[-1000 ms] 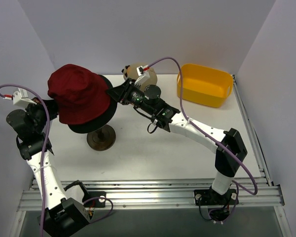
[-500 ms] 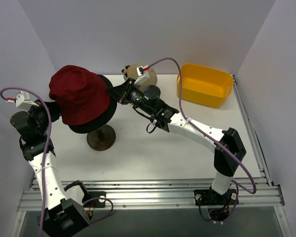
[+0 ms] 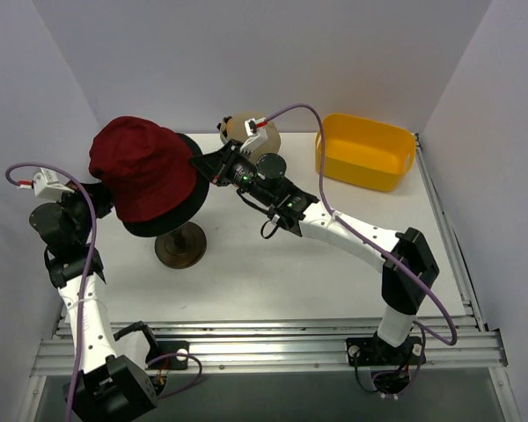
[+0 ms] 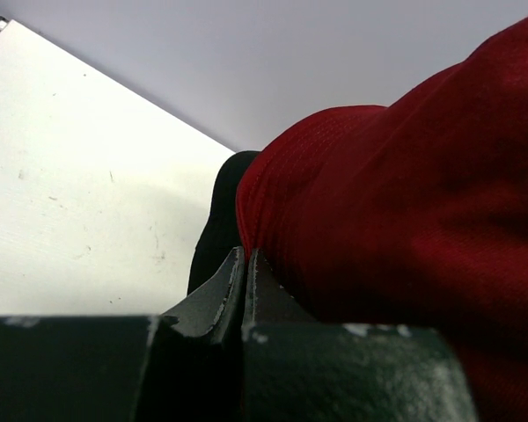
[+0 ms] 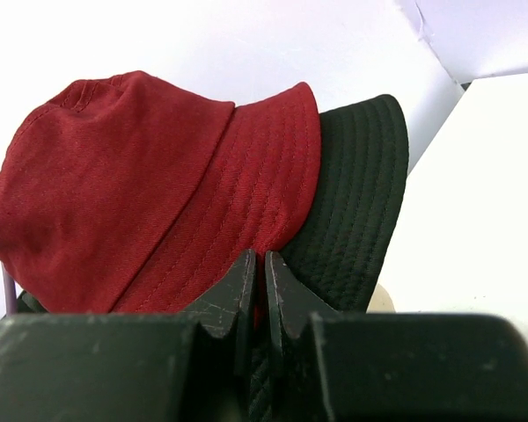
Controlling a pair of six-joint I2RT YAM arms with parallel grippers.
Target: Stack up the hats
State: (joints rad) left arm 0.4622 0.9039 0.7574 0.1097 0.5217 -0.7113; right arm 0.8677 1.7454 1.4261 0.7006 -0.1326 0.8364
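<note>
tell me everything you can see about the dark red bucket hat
The dark red bucket hat is soft woven fabric with a rounded crown and a stitched, downturned brim. It sits tilted over the black bucket hat, whose brim shows beneath, above the wooden stand. The left gripper and the right gripper each pinch its brim from opposite sides, jaws closed.

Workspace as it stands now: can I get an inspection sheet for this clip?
Surface: white table, matte.
Job's things: dark red fabric bucket hat sits over black fabric bucket hat on a turned wooden stand.
Clutter: yellow plastic bin at back right; tan rounded object behind the right arm, mostly hidden.
Tools: left tool shut on the red brim; right tool shut on the opposite brim.
Cables: purple cables loop along both arms.
Surroundings: plain pale walls on three sides.
</note>
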